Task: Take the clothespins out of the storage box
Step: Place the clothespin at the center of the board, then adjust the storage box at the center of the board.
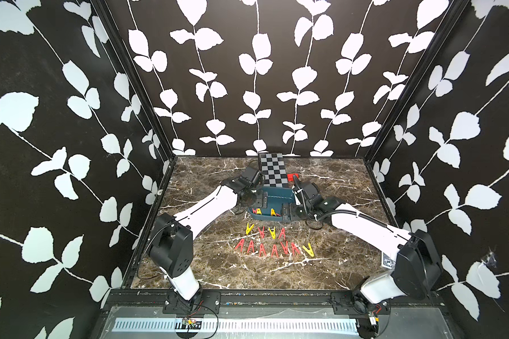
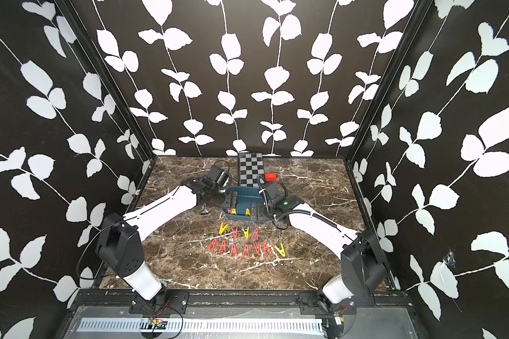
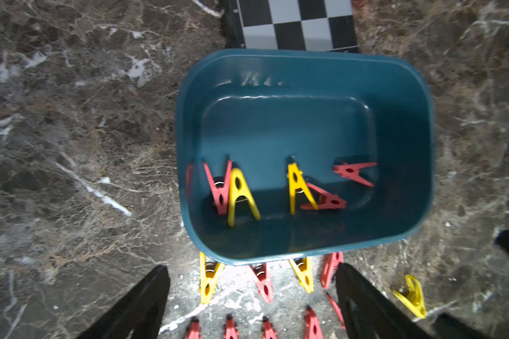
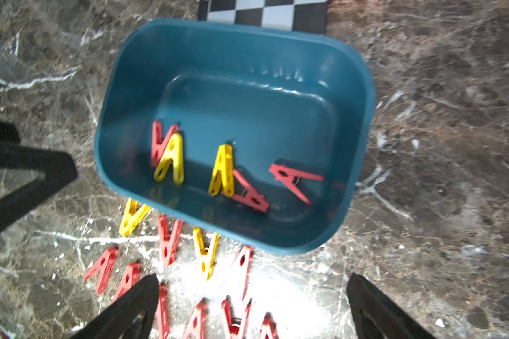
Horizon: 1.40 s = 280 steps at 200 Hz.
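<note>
The left end effector hangs at the box's left end, jaws spread wide, gripping nothing. The blue box sits mid-table, nearer the back edge. Five clothespins lie inside, and two rows of pins lie in front of it. The right end effector, at the box's right end, is also spread wide and empty.

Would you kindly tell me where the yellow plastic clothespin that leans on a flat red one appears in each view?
Top view: yellow plastic clothespin, right-hand yellow one in teal plastic storage box.
Top view: clothespin, same spot.
Left wrist: clothespin mid-box.
Right wrist: clothespin mid-box.
Landmark: black-and-grey checkered board behind box.
</note>
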{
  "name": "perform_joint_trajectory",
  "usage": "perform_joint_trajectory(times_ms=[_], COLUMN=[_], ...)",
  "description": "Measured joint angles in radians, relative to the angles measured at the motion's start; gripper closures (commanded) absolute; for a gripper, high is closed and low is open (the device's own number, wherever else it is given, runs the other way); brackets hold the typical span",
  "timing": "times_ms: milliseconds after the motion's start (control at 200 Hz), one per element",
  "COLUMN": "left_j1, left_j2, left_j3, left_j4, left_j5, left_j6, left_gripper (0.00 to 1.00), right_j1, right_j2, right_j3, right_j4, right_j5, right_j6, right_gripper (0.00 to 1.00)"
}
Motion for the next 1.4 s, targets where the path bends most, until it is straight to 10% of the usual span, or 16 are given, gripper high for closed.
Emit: perform_joint_trajectory(times_ms=[675, 1060, 1401], left_j1=[0.111, 0.111, 0.115], left_j2=[0.274, 0.286, 0.277], left_j3=[0.045, 0.045, 0.148], left_j4=[0.084, 0.098, -0.085], left_j5=[0.006, 0.064, 0.156], left_j6=[0.163, 0.131, -0.010], left_gripper=[0.54, 1.00, 1.00], right_j1=[-0.023, -0.024, -0.024], right_j2=[0.000, 0.001, 0.002], right_j3=[0.000, 0.000, -0.005], right_j4=[0.014, 0.016, 0.048], right_j5=[-0.006, -0.007, -0.018], right_j6=[-0.010, 0.006, 0.023], right_gripper=[0.01, 0.01, 0.01])
